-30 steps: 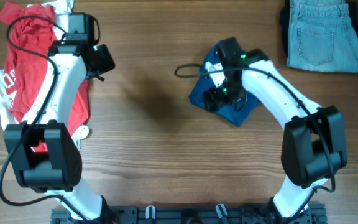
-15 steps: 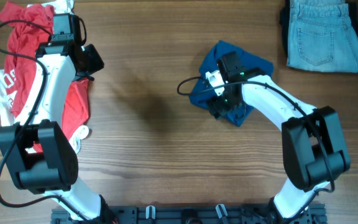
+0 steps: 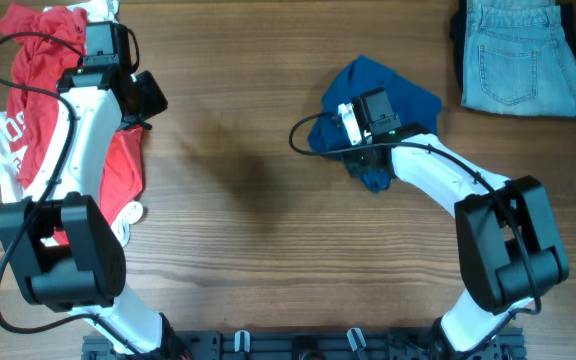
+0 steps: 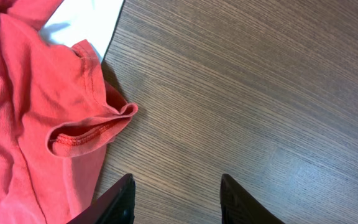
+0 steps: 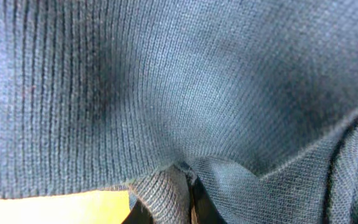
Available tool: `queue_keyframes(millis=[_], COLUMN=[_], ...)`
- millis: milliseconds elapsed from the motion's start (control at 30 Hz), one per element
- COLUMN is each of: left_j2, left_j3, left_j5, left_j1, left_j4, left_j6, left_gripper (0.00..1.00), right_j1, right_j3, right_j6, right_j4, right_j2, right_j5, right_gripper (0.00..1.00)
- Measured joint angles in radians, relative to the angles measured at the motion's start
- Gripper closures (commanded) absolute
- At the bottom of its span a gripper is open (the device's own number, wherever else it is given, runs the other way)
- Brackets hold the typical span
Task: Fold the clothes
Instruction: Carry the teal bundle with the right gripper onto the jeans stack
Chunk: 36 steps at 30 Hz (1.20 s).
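The dark blue shirt (image 3: 408, 100) lies crumpled in a small heap on the desk (image 3: 258, 230), right of the middle and nearer the far edge than the near one. The right gripper (image 5: 180, 202) is pressed down into the near side of the heap. Its jaws are closed on a small pinched fold of the blue knit, which fills almost the whole right wrist view. A black cable loops out from that wrist over the wood just left of the heap.

The left gripper (image 4: 176, 202) hangs over bare wood near the far left corner. Its jaws stand apart with nothing between them, just beside a sleeve of the red shirt (image 4: 36, 124). That shirt, with white print, is spread loosely along the left edge up to the far left corner. Light blue jeans (image 3: 523, 55) lie folded at the far right corner, only a narrow gap from the blue heap.
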Motion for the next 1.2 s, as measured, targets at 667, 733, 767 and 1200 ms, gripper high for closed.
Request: queue_keyframes(millis=[667, 733, 767, 1200], left_j2=[0.000, 0.000, 0.000, 0.000], left_j3=[0.000, 0.000, 0.000, 0.000], left_j5=[0.000, 0.000, 0.000, 0.000], left_j1=[0.000, 0.000, 0.000, 0.000], left_j4=[0.000, 0.000, 0.000, 0.005], left_j6=[0.000, 0.000, 0.000, 0.000], left_gripper=[0.55, 0.55, 0.55, 0.55], right_j1=[-0.131, -0.165, -0.182, -0.526], right_j3=[0.577, 0.590, 0.592, 0.593], right_j6=[-0.202, -0.216, -0.222, -0.322], right_j4=[-0.122, -0.089, -0.074, 0.156], right_j2=[-0.036, -0.036, -0.036, -0.036], right_j5=[0.246, 0.250, 0.251, 0.222], right_gripper=[0.96, 0.96, 0.96, 0.96])
